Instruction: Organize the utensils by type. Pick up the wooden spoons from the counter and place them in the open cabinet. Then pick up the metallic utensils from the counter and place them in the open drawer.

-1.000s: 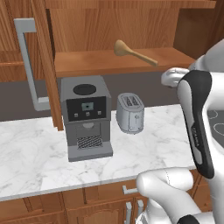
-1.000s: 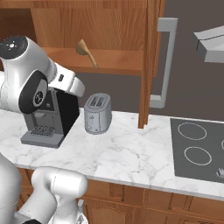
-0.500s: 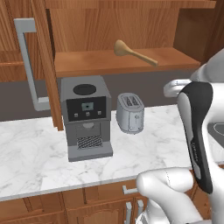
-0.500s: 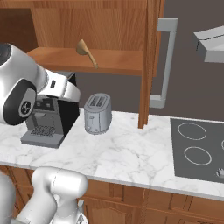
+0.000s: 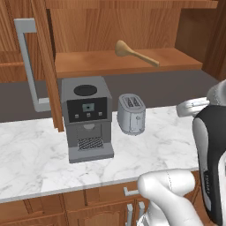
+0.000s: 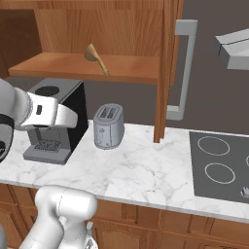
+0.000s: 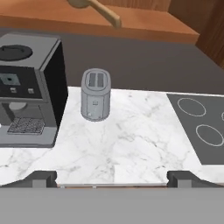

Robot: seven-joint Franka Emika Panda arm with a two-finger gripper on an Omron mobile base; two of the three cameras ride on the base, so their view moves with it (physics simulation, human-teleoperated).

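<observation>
Looking from the left base camera: finds one of the wooden spoons [image 5: 134, 53] lying on the shelf of the open cabinet [image 5: 88, 65], bowl to the left and handle running down to the right, just as a second ago. Finds the arm [image 5: 212, 154] pulled back from under that shelf, now lower and closer to the right edge, well apart from the spoon. Below on the counter [image 5: 35, 154], sees a coffee machine [image 5: 86, 119] and a toaster [image 5: 131, 114] side by side, unmoved. Turning to the right base camera: sees the same spoon [image 6: 96, 57] resting on the shelf. Sees the arm sunk to the left edge in front of the coffee machine, where half a second ago its shoulder bulked higher. Notes a cooktop [image 6: 219, 165] set into the marble at the right. Going to the hand camera: looks down on toaster, marble and cooktop from well back. Shows the gripper [image 7: 114, 178] spread as wide as it goes, with nothing between the fingertips [image 7: 41, 178]. Reads as a withdrawal after a delivery, so probably one spoon is stowed and counts as done. Leaves further wooden spoons and the metallic utensils for the drawer to be fetched, most likely with a turn away from this stretch of counter.
</observation>
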